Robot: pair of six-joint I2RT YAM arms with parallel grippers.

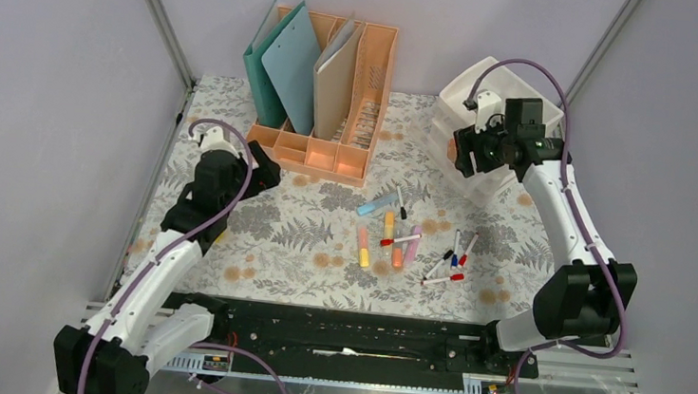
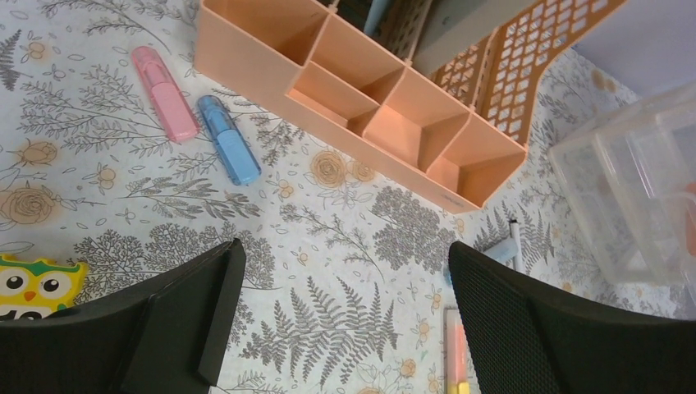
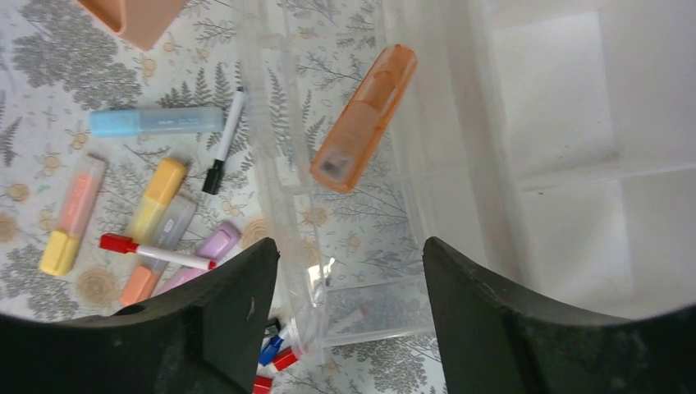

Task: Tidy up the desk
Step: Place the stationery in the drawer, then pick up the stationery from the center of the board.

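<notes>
The desk [image 1: 303,241] is a tabletop under a fern-and-flower cloth. My right gripper [image 3: 349,254] hangs open over the pulled-out clear drawer [image 3: 263,123] of the white drawer unit [image 1: 488,85]. An orange highlighter [image 3: 364,117] shows inside the drawer's outline, beyond my fingertips and touching neither finger. From above, the right gripper [image 1: 468,150] is at the unit's front. My left gripper [image 2: 345,254] is wide open above bare cloth at the left of the desk [image 1: 267,166], with nothing between its fingers.
Several highlighters [image 1: 390,234] and thin pens [image 1: 449,258] lie loose mid-desk. A peach file rack [image 1: 334,110] with folders stands at the back. Near it lie a pink highlighter [image 2: 164,93] and a blue one [image 2: 228,139]. An owl eraser [image 2: 33,283] sits by my left finger.
</notes>
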